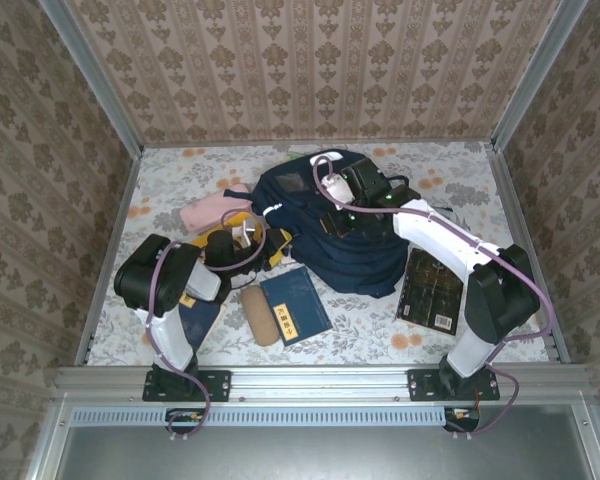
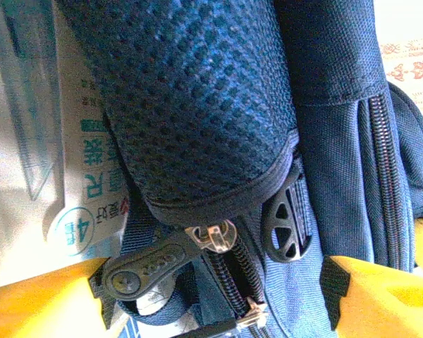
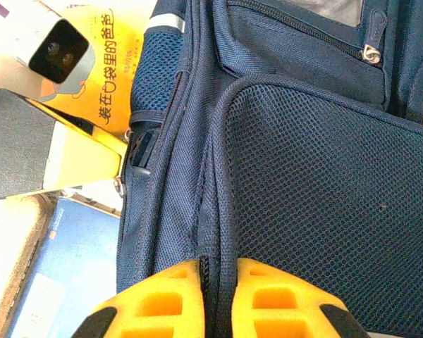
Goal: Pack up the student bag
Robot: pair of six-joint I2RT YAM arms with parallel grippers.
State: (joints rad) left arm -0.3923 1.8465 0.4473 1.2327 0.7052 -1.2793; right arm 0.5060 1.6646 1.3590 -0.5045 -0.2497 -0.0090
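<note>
The student bag [image 1: 350, 265] lies in the middle of the table, nearer the far edge. The right arm [image 1: 440, 235] covers part of its top. The right gripper [image 3: 220, 276] is pinched tight on a thin seam of the bag. The left gripper [image 2: 215, 292] is wide open at the bag's left side and grips nothing. A zip pull [image 2: 213, 236] sits between its fingers. A yellow book [image 3: 102, 84] is partly hidden behind that gripper.

A: Arm finish?
B: Left arm [image 1: 168, 335] and right arm [image 1: 435, 232]: white links, bulky black joint housings, black bases. Purple cables [image 1: 317, 172] looped outside.
A: Fingers?
B: Left gripper [image 2: 211, 303], right gripper [image 3: 218, 299]: yellow, black trim.
</note>
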